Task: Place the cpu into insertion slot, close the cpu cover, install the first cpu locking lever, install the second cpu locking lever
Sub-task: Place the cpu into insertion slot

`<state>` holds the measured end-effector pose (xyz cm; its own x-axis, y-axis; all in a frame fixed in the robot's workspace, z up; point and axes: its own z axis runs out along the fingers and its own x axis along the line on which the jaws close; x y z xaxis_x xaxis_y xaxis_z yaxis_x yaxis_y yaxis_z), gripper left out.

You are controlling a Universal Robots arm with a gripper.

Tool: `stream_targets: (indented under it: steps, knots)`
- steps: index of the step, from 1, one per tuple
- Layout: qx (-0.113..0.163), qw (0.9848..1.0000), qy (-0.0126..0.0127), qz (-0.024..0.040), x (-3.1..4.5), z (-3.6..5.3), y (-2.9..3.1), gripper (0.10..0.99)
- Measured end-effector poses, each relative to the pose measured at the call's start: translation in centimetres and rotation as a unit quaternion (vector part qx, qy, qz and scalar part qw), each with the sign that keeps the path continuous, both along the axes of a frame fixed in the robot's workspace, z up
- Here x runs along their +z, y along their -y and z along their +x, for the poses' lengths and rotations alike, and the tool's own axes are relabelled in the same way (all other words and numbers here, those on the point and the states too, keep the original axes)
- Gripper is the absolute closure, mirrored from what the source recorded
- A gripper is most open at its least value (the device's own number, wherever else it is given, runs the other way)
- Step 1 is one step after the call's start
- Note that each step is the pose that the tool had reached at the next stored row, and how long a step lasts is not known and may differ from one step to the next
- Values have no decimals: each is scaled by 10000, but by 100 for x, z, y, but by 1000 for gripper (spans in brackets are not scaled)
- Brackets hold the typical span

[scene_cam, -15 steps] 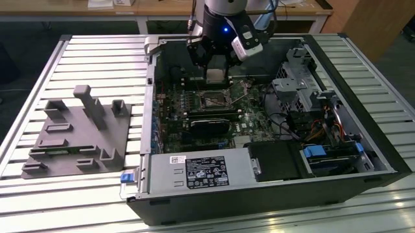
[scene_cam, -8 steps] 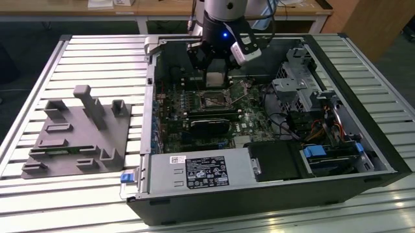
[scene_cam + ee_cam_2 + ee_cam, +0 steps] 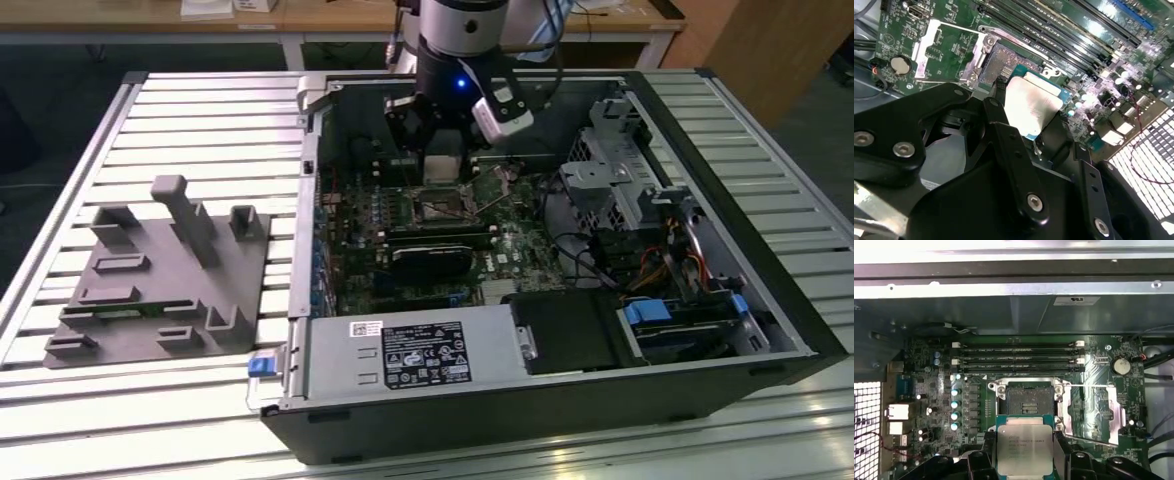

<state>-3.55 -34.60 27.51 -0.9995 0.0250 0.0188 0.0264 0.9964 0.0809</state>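
Hold: gripper [image 3: 1024, 462] clamped on cpu [image 3: 1024, 445] by its edges, chip not yet seated. Just beyond the gripper's tips, insertion slot [image 3: 1029, 397] lies uncovered; cpu cover [image 3: 1089, 410] flipped open beside the slot.

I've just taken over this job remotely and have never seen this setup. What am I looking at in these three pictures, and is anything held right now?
One robot arm works over an open computer case lying on a slatted table. The exterior view sees the whole scene from off the arm; the gripper reaches down into the case. Both wrist views come from cameras riding on the arm, looking past the gripper at the motherboard. The gripper is shut on the cpu, a flat square chip, held near the insertion slot, which is empty. The cpu cover is flipped open beside the slot. A grey fixture sits on the table at the exterior view's left.
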Motion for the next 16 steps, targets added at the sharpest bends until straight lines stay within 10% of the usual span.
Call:
stream_targets:
  steps: [16]
  knots:
    - [3, 10000, 0, -43, -273, 43, -126, 549]
